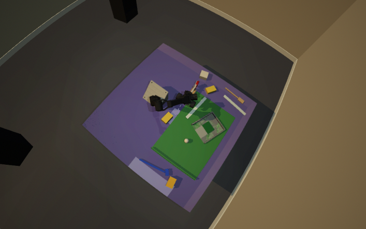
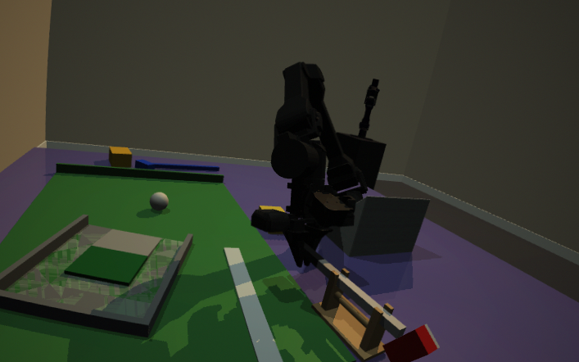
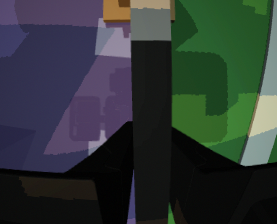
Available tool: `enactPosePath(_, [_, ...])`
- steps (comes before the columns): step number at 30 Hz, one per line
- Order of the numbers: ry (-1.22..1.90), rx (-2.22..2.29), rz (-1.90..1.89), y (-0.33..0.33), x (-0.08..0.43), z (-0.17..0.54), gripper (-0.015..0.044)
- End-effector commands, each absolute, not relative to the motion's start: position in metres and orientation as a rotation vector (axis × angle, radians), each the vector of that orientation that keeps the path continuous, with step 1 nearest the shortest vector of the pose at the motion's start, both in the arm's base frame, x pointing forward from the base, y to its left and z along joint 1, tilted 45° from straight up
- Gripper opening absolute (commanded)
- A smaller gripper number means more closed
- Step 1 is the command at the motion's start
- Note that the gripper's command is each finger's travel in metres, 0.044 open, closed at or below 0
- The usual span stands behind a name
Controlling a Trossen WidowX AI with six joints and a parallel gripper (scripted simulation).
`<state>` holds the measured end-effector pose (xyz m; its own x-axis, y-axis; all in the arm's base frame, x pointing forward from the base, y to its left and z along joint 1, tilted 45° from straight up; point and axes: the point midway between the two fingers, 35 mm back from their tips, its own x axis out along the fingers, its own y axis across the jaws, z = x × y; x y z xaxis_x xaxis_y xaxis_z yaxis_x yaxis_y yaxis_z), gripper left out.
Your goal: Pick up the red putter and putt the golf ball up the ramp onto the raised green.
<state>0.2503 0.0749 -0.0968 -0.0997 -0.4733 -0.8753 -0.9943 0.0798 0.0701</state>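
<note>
The red putter's head (image 1: 197,83) (image 2: 410,345) hangs off the far end of a wooden rack, which carries its grey shaft. My gripper (image 2: 300,262) (image 3: 144,128) is shut on the putter's black grip (image 3: 151,90); in the wrist view a finger presses each side of it. The shaft still lies in the rack (image 2: 343,324). The white golf ball (image 1: 186,140) (image 2: 159,201) lies on the green turf. The pale ramp (image 1: 201,131) (image 2: 130,241) leads up to the dark green raised square (image 1: 208,127) (image 2: 107,264), inside a grey-walled frame.
A white strip (image 1: 196,108) (image 2: 250,300) lies on the turf between rack and frame. Yellow blocks (image 1: 166,117) (image 1: 210,89) stand near the arm and the rack. A blue putter (image 1: 152,166) (image 2: 183,166) and an orange block (image 1: 171,182) (image 2: 120,156) lie beyond the turf's dark rail (image 2: 138,173).
</note>
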Motion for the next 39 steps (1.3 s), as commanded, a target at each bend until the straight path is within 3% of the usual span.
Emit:
enactPosePath(1, [1.660, -1.473, 0.950, 0.082, 0.253, -0.091, 0.0000])
enactPosePath(16, [1.661, -1.470, 0.954, 0.142, 0.261, -0.029, 0.0000])
enactPosePath(22, [1.672, -1.482, 0.949, 0.138, 0.259, -0.031, 0.0000])
enactPosePath(39, [1.746, -1.081, 0.241, 0.082, 0.274, 0.040, 0.0000])
